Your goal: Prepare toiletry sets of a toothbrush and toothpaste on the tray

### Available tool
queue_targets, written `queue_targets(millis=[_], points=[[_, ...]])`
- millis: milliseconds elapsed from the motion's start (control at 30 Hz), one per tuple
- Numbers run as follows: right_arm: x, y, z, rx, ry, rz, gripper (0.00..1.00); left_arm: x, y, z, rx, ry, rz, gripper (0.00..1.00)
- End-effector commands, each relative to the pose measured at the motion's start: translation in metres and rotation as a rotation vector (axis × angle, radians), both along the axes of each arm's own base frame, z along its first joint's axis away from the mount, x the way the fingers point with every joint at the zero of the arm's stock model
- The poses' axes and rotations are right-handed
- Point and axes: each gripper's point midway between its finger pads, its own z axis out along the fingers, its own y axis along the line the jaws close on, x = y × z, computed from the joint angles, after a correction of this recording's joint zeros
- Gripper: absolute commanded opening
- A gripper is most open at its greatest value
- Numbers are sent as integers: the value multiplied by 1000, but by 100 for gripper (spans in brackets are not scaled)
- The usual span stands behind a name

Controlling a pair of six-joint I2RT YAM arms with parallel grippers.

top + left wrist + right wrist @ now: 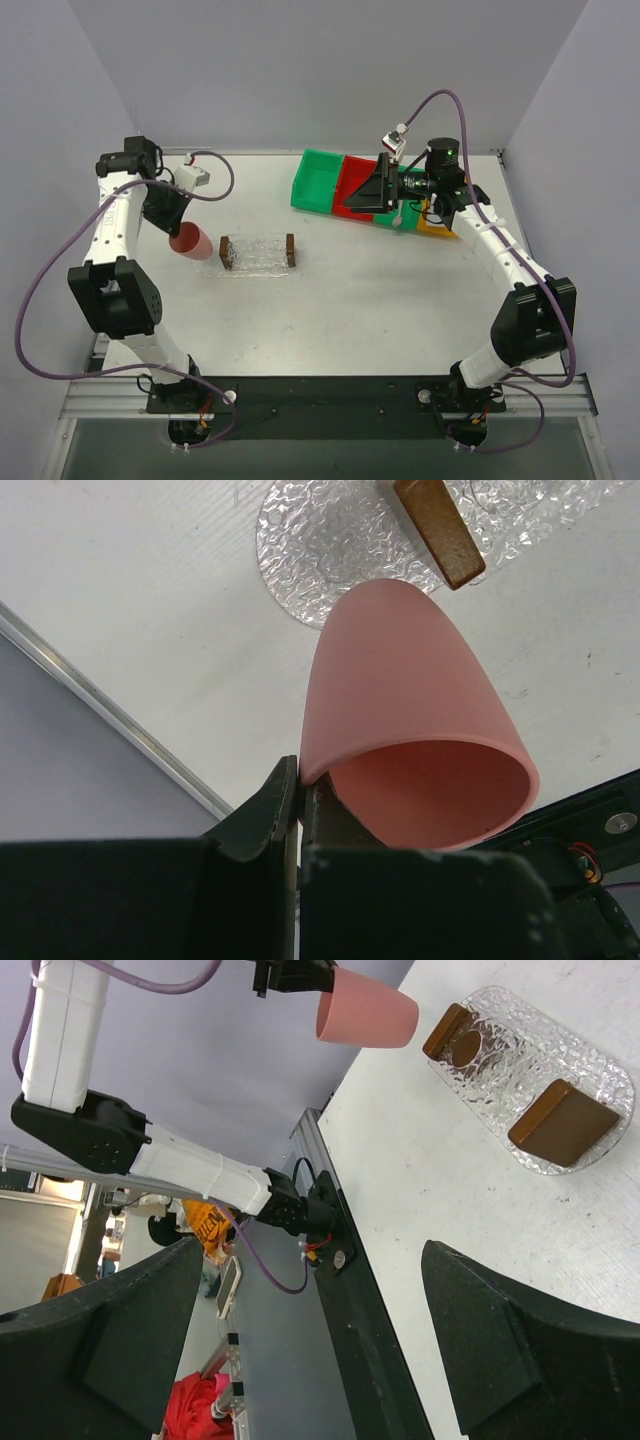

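Left pincer (300,788) pinching one pink cup (400,710), one tray (258,256) — two brown blocks (226,252)

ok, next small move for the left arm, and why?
Probably ease the pink cup over to the tray and lower it. The left gripper is shut on its rim, holding it tilted and lifted off the table, just beside the tray.

Overhead plus wrist views, tray (258,256) shared
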Motion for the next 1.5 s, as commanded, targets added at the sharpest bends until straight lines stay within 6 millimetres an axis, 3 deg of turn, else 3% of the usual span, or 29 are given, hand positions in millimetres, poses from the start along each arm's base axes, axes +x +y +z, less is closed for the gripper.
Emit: queue_targets(millis=[0,367,633,933,1467], points=[[-5,-2,9,19,-69,29,85,12,7,-5,16,30,-9,0],[-2,-2,6,17,-60,29,85,32,14,-39,25,129,22,0],[-1,-3,3,16,-55,27,85,42,6,-59,41,186,16,0],[0,-5,2,15,-47,24,85,47,0,-61,71,210,3,0],[2,-7,0,14,-37,19,85,32,1,-72,84,261,9,0]])
